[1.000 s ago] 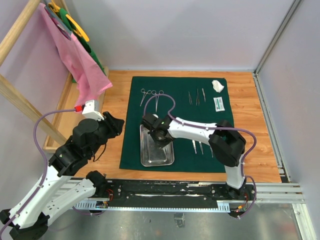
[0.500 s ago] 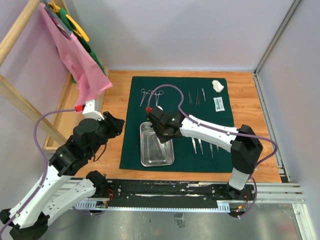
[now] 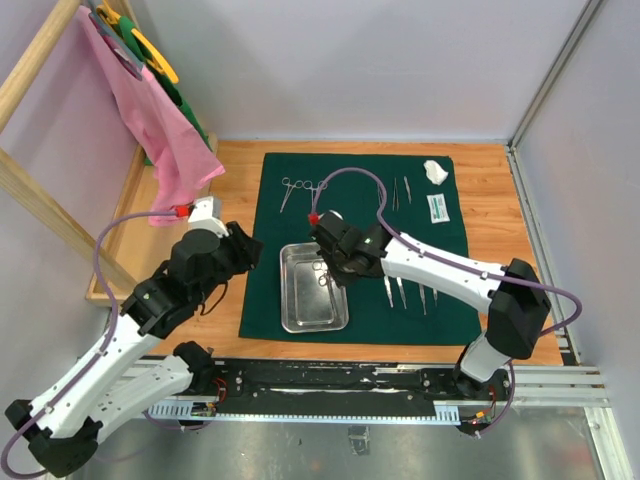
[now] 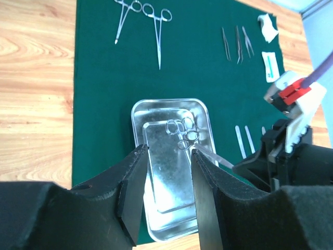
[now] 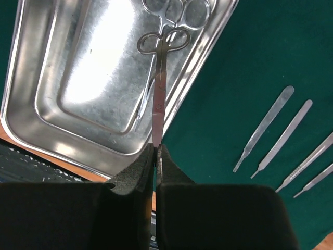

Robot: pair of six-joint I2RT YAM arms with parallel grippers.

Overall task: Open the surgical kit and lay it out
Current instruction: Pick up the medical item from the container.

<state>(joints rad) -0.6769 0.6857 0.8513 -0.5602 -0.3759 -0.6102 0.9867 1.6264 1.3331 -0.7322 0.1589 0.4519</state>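
Note:
The dark green cloth lies spread flat on the wooden table. The steel tray sits on its near left part. My right gripper is shut on the tip of ring-handled steel forceps, held over the tray's right rim. Another ring-handled instrument lies in the tray. My left gripper is open and empty, left of the tray. Two forceps, tweezers, the white gauze wad and the small white packet lie on the cloth.
Several thin steel handles lie on the cloth right of the tray. A wooden rack with pink cloth stands at the left. Grey walls close the back and right.
My right gripper has moved right, towards the tray's right rim, carrying the forceps. My left arm has swung forward and closer to the tray.

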